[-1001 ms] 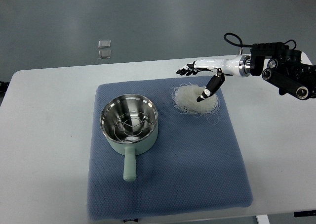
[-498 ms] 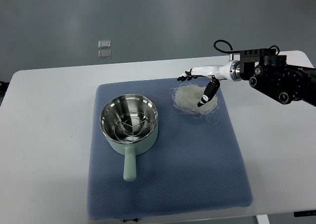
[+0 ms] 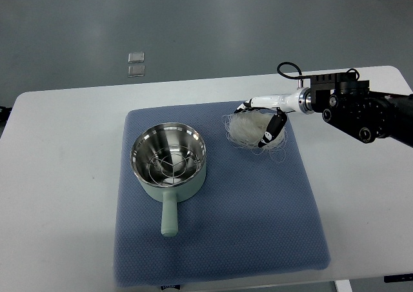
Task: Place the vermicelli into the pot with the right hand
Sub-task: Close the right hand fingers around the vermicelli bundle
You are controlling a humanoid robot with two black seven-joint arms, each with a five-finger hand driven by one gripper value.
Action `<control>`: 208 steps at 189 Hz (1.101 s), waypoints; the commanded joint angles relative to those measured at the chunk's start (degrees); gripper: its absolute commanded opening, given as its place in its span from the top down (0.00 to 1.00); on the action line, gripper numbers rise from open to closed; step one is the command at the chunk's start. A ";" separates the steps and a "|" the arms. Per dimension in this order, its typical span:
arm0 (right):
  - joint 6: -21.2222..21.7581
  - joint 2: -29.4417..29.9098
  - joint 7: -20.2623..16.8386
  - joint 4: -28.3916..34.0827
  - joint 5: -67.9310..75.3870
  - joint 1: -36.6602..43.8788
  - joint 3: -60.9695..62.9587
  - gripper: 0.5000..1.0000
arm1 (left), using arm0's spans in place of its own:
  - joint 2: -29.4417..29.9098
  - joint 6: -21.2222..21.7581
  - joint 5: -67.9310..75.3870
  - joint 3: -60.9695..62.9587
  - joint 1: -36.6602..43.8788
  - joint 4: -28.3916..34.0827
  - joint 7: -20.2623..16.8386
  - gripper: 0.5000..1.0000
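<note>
The vermicelli [image 3: 244, 132] is a white tangled nest lying on the blue mat [image 3: 258, 227], right of the pot. The mint-green pot [image 3: 187, 187] has a steel inside with a wire rack, and its handle points toward me. My right hand [image 3: 253, 123] reaches in from the right and is lowered over the nest. Its black fingers [image 3: 242, 105] are at the nest's far edge and the thumb [image 3: 268, 134] rests on its right side, so the hand straddles the noodles, still spread. The nest lies flat on the mat. My left arm is out of view.
The mat lies on a white table [image 3: 64, 176]. The black forearm [image 3: 361, 108] with its looped cable hangs over the table's right side. Two small clear squares [image 3: 136, 64] lie on the grey floor beyond the far edge.
My right hand has slid left and come down, from hovering over the nest's right part to straddling it. The forearm has followed leftward. The pot and noodles have not moved.
</note>
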 commanded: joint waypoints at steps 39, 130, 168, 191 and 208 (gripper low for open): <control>-2.07 0.42 0.09 -0.15 0.00 -0.41 -0.84 0.20 | 0.00 0.00 0.00 0.03 0.00 0.00 0.01 0.00; -5.23 0.42 0.61 -0.07 -0.09 0.02 -4.97 1.00 | 0.00 0.00 0.00 -0.05 0.00 0.00 0.01 0.00; -5.23 0.33 0.88 0.02 -0.18 0.64 -4.97 1.00 | 0.00 0.00 0.00 0.03 0.00 0.00 0.01 0.00; -5.32 0.42 3.51 0.11 -1.32 2.05 -6.02 1.00 | 0.00 0.00 0.00 -0.05 0.00 0.00 0.01 0.00; -5.41 0.33 5.09 0.11 -2.72 2.57 -6.11 1.00 | 0.00 0.00 0.00 0.03 0.00 0.00 0.01 0.00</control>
